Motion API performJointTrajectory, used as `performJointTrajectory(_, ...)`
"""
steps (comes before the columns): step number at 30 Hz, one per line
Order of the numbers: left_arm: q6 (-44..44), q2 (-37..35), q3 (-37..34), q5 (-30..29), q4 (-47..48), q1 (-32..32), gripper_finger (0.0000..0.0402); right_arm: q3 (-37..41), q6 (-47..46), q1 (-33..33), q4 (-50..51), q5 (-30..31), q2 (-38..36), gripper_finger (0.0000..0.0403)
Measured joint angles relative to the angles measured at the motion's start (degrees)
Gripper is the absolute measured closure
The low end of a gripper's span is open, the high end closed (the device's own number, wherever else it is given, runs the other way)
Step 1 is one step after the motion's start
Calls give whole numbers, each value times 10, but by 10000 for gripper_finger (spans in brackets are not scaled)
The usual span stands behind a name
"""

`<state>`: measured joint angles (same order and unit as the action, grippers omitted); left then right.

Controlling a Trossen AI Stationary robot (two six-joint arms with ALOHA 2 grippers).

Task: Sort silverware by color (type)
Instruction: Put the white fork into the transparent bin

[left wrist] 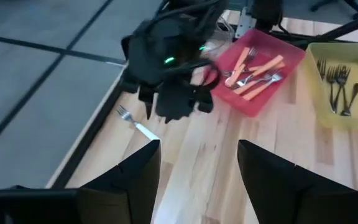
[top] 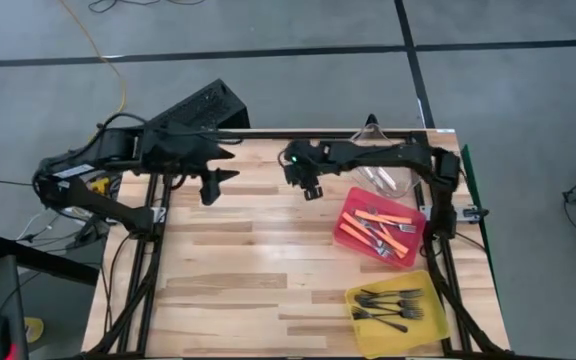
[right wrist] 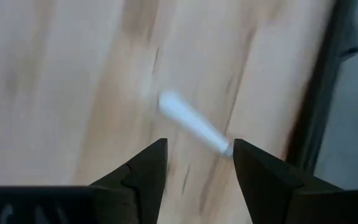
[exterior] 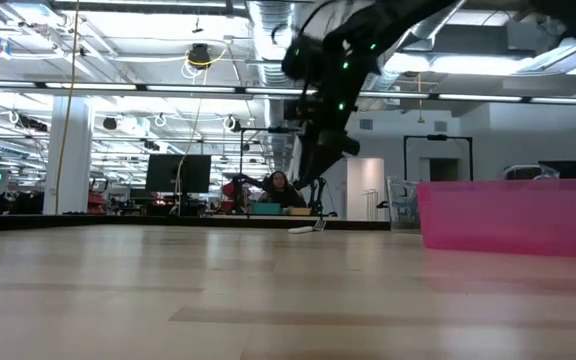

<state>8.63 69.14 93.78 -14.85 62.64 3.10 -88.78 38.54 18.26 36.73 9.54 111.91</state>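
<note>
Light wooden plank table [top: 228,290], one, bearing three bins along its right side. Red translucent plastic bin [top: 348,232], one, holding orange-handled metal-headed forks [top: 373,222]; roughly five or six lie crossed over each other, and the exact count cannot be told. Yellow translucent plastic bin [top: 360,318], one, at the near right corner, holding all-black forks [top: 388,305], about five, lying roughly parallel. Clear plastic bin [top: 386,181], one, at the far right edge behind the red bin; its contents cannot be counted. Pale silver fork with a white handle [left wrist: 132,121], one, lying loose on the wood near the far edge of the table, just beside the right gripper. Right gripper [top: 311,190], raised above the far middle of the table over that loose fork, fingers spread apart and empty; its own wrist view shows the white handle between and beyond the fingertips, not touching them. Left gripper [top: 211,185], hanging above the far left part of the table, fingers wide and empty, well apart from all forks.
</note>
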Motion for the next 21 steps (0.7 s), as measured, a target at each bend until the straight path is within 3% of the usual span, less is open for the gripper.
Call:
performJointTrajectory(10,17,-6,0,-54,40,-20,205,-89,169,32,102,-4,102,200)
performJointTrajectory(16,14,-6,0,-56,40,-20,205,-111,247,45,91,-3,113,200)
performJointTrajectory(21,9,-5,0,-78,40,-20,205,-111,248,63,50,-6,112,200)
